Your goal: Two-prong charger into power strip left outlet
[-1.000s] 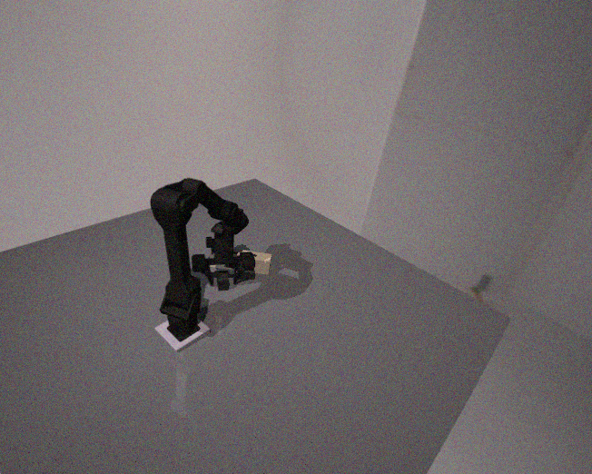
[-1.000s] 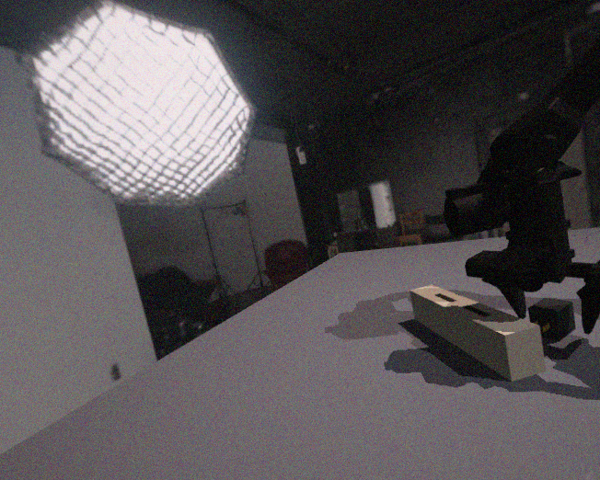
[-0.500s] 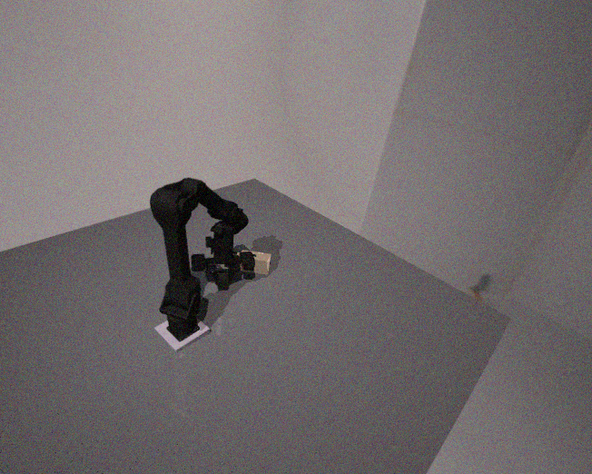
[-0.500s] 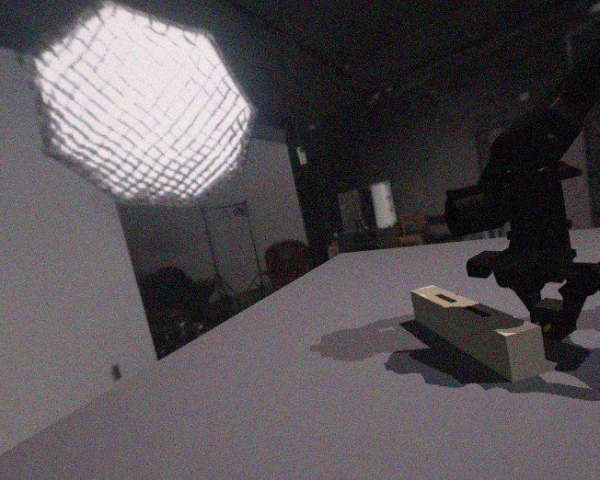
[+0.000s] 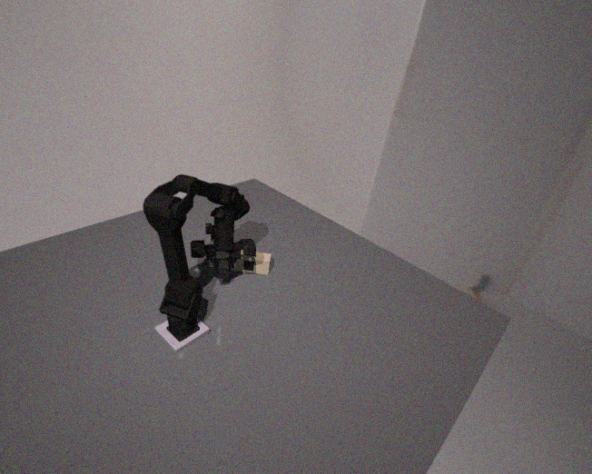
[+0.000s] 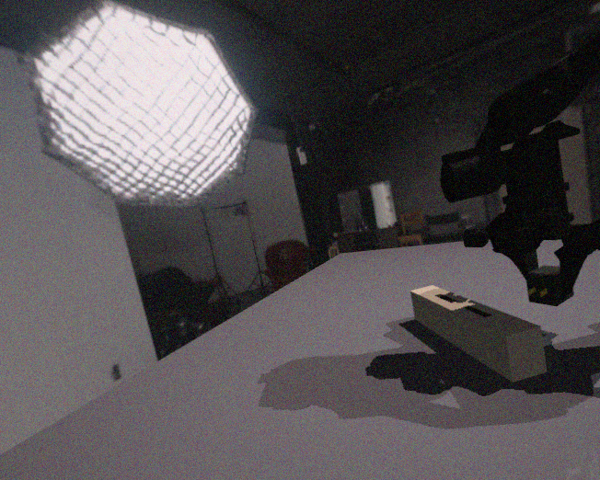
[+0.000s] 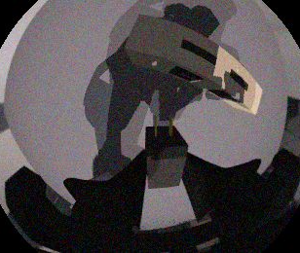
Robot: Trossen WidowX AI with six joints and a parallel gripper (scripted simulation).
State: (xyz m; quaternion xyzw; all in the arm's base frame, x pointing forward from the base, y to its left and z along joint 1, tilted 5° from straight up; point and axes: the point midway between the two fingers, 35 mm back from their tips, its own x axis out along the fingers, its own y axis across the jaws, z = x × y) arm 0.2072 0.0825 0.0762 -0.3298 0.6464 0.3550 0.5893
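Note:
My gripper (image 6: 550,281) (image 7: 161,151) is shut on the black two-prong charger (image 6: 549,295) (image 7: 166,170) and holds it above the table. Two brass prongs show on the charger's face towards the power strip, roughly sideways rather than down. The beige power strip (image 5: 263,264) (image 6: 476,336) (image 7: 162,40) lies on the table, with dark outlet slots in its top. In the exterior view it is nearer the camera than the charger and to its left, and the charger is higher. The gripper hides part of the strip in the top view, where I cannot make out the charger.
The arm's base stands on a pale plate (image 5: 176,344) on the grey table (image 5: 306,367) (image 6: 212,433). Shadows of the arm and gripper fall over and around the strip. The table's edges show in the top view. A large lit softbox (image 6: 144,103) is in the background.

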